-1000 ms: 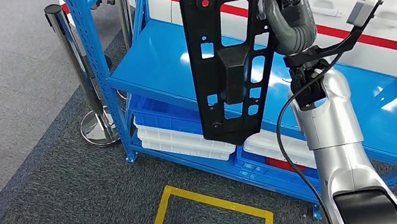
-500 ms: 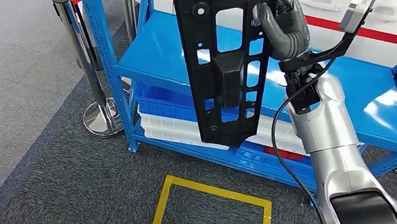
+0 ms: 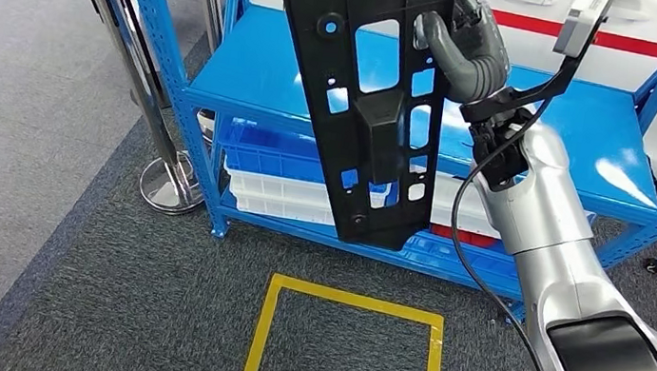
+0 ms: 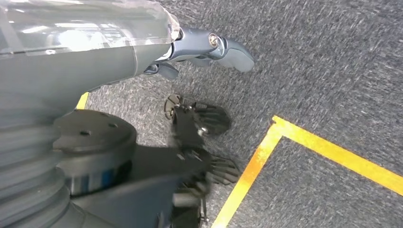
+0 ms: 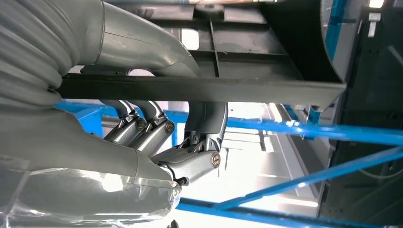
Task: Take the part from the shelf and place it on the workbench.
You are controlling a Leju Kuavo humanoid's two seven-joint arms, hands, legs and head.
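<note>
A long black plastic part with several cut-outs hangs upright in front of the blue shelf. My right hand grips it near its upper edge, thumb hooked through an opening, lifted clear of the shelf board. Seen from the right wrist, the fingers curl round a rib of the part. My left hand hangs low over the grey carpet, holding nothing, with a finger stretched out.
A yellow taped square marks the carpet before the shelf. White and blue trays fill the lower shelf level. A chrome post on a round base stands at the shelf's left corner. A white vehicle with a red stripe is behind.
The whole picture has shifted, so the camera has moved a little relative to the shelf. The part stays in my right hand, and its top edge now shows.
</note>
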